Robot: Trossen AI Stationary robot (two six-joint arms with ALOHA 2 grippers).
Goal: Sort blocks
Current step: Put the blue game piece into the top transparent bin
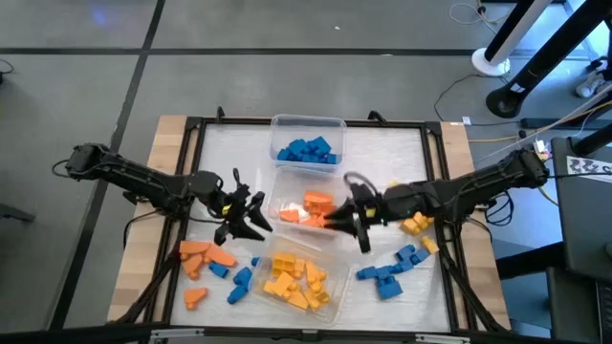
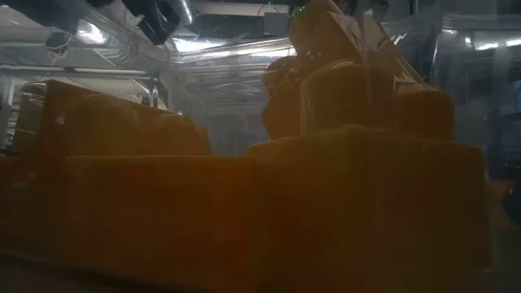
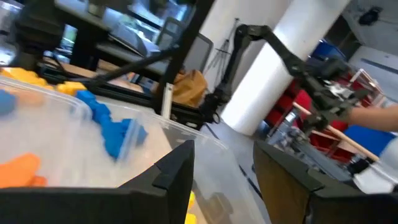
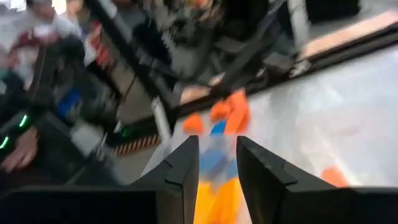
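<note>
1. No words, brand names, numbers or signs can be read in any of the four views.
2. In the high view, a white card (image 1: pixel 590 166) printed with black square patterns lies on dark equipment past the counter's right edge; the patterns spell nothing legible.
3. In the right wrist view, a black-and-orange striped strip (image 4: pixel 134 148) runs along a dark frame; it carries no lettering.

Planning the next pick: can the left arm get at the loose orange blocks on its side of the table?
Probably yes. The left gripper hangs part open well above and beside the loose orange blocks, with only bare mat between and no tub wall in the way.
</note>
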